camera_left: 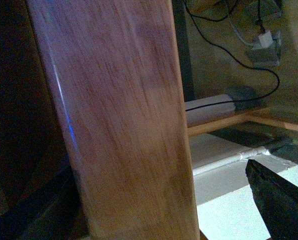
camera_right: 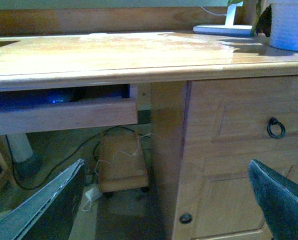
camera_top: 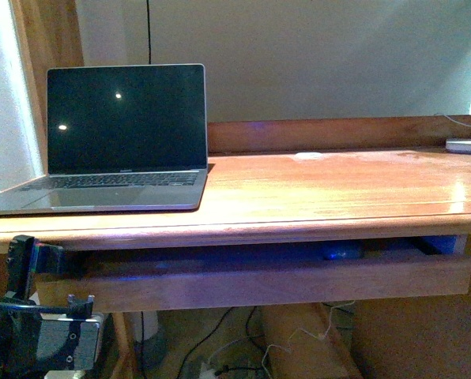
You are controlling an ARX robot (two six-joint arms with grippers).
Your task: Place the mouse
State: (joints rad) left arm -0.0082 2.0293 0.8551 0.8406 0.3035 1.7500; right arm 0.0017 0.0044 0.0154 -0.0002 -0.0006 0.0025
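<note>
A small dark lump lit blue (camera_top: 342,253) lies inside the open drawer (camera_top: 259,278) under the desk top (camera_top: 338,189). It looks like the mouse but is mostly hidden by the drawer front. The right wrist view shows it only as a blue glow (camera_right: 54,97). My left gripper (camera_top: 46,276) is low at the drawer's left end. It is open, with a broad wooden board (camera_left: 119,120) between its dark fingers (camera_left: 279,200). My right gripper (camera_right: 161,210) is open and empty, held below the desk top and facing the cabinet; it is out of the front view.
An open laptop (camera_top: 117,142) sits on the desk's left side, and a flat white object (camera_top: 466,146) at the far right. A white pot (camera_right: 289,25) stands nearby. The cabinet has a ring handle (camera_right: 275,128). Cables and a wooden box (camera_right: 121,162) lie on the floor.
</note>
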